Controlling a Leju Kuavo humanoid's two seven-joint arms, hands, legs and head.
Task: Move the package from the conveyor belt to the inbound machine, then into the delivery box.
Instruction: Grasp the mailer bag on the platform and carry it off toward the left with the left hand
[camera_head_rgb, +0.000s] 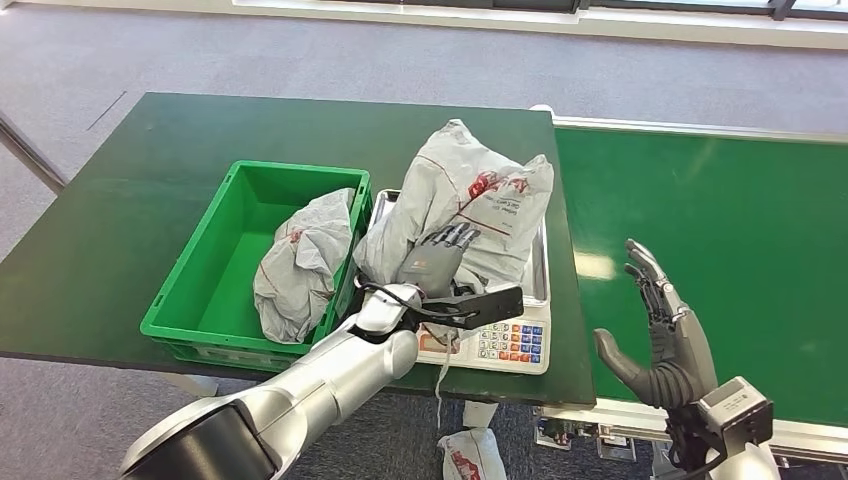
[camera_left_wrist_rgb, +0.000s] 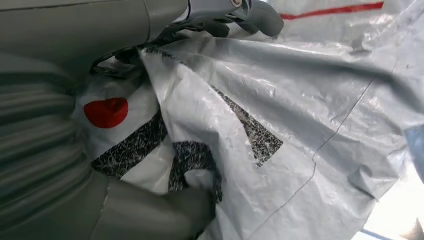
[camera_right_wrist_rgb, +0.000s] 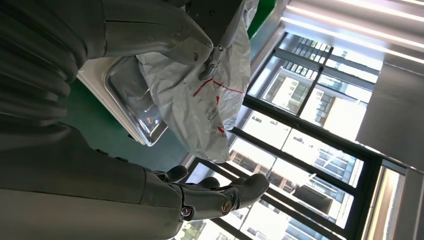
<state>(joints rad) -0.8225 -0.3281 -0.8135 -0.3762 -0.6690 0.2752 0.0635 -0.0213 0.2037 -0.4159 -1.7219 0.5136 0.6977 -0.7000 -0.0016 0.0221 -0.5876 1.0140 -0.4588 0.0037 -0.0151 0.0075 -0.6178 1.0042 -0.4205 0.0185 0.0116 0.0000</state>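
1. The grey mailer package (camera_head_rgb: 470, 195) lies on the steel tray of the weighing scale (camera_head_rgb: 500, 340) at the counter's (camera_head_rgb: 150, 200) right edge, presumably for weighing; it overhangs toward the green crate (camera_head_rgb: 215, 270).
2. The left hand (camera_head_rgb: 435, 262) has its fingers (camera_left_wrist_rgb: 150, 215) clenched on the package's near end, likely to lift it.
3. The right hand (camera_head_rgb: 660, 335) hangs over the conveyor belt (camera_head_rgb: 740, 230), fingers spread, holding nothing.
4. Another bagged parcel (camera_head_rgb: 300, 265) sits in the crate.

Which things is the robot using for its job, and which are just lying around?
For the job:
- grey package on the scale's tray, gripped by the left hand
- scale, the inbound machine
- green box
- green conveyor belt
- right hand, open over the belt

Lying about:
- bag in the box, already delivered
- bag on the floor
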